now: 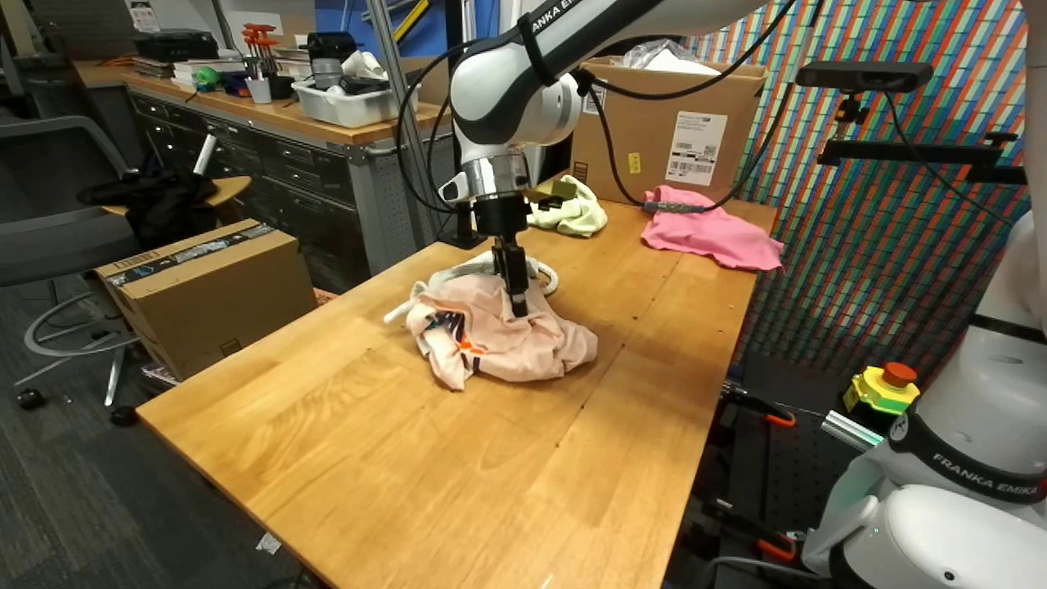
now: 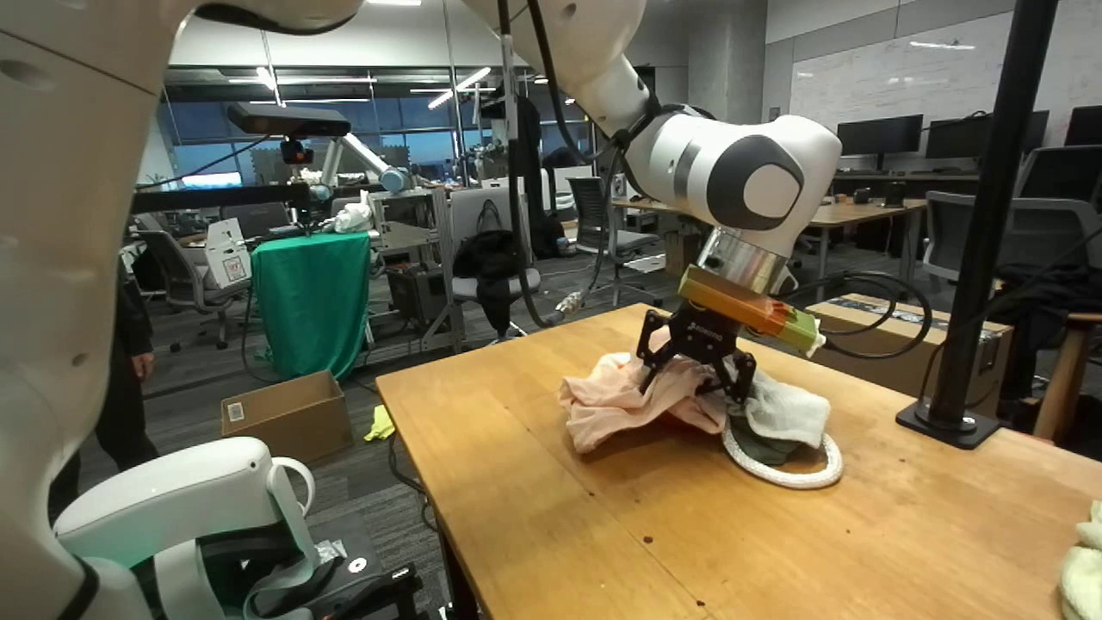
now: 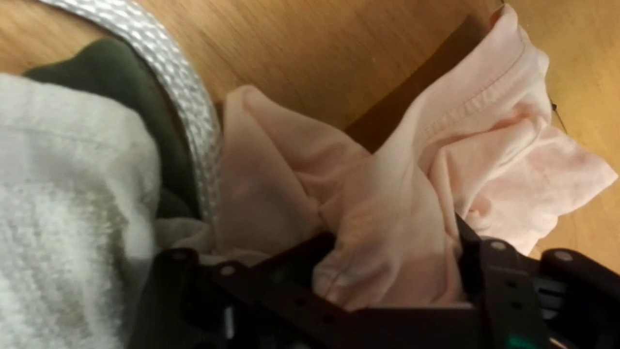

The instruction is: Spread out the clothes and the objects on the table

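The black metal pincer [image 2: 678,386] points down into a crumpled pale peach cloth [image 1: 532,343], its jaws standing apart, with folds of that fabric bunched up between them in the wrist view. Around and below the fingertips the peach cloth lies heaped in creases on the smooth light-brown wooden worktop [image 1: 450,474]; dark and orange markings show on one part of it. Just beside the pincer lies a rough-textured white cloth [image 2: 788,413]; whether the nearer finger touches it, I cannot tell. Partly covered by it, also near the pincer, is a dark green cloth [image 3: 101,63], with a thick white braided rope [image 3: 186,92] curving around it, between it and the peach cloth. Well apart from the pincer, in an exterior view, a pale yellow-green cloth [image 1: 577,214] lies crumpled. A bright pink cloth [image 1: 703,233], also well apart, reaches past the worktop's edge with one corner. Near both stands a large brown cardboard box [image 1: 644,127] with a white label.
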Controlling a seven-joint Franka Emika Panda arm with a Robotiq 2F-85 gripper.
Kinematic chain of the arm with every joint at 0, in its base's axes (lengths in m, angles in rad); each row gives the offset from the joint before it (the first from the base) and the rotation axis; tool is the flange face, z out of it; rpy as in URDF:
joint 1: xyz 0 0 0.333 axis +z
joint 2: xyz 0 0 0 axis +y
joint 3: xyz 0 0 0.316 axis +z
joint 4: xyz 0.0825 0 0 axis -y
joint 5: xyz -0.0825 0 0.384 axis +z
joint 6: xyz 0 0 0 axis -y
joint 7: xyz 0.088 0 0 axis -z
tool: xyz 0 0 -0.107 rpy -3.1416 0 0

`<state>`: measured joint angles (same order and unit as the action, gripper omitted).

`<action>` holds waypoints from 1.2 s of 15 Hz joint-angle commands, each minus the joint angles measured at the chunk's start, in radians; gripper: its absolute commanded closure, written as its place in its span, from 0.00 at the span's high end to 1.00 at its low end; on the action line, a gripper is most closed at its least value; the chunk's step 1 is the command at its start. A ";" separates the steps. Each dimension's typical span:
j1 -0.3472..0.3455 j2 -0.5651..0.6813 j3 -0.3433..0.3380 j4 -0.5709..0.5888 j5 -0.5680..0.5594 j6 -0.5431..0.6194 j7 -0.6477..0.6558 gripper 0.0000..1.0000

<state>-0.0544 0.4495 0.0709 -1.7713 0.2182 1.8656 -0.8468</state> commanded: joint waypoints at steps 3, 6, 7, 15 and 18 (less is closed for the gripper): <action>-0.018 -0.027 -0.014 -0.015 -0.021 0.122 0.046 0.16; -0.017 -0.032 -0.028 -0.033 -0.036 0.274 0.099 0.05; -0.018 -0.033 -0.030 -0.036 -0.044 0.310 0.114 0.03; -0.048 -0.088 -0.013 -0.052 -0.074 0.240 0.097 0.02; -0.035 -0.143 -0.025 -0.060 -0.124 0.180 0.114 0.02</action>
<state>-0.0873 0.3968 0.0452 -1.7935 0.1402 2.1011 -0.7359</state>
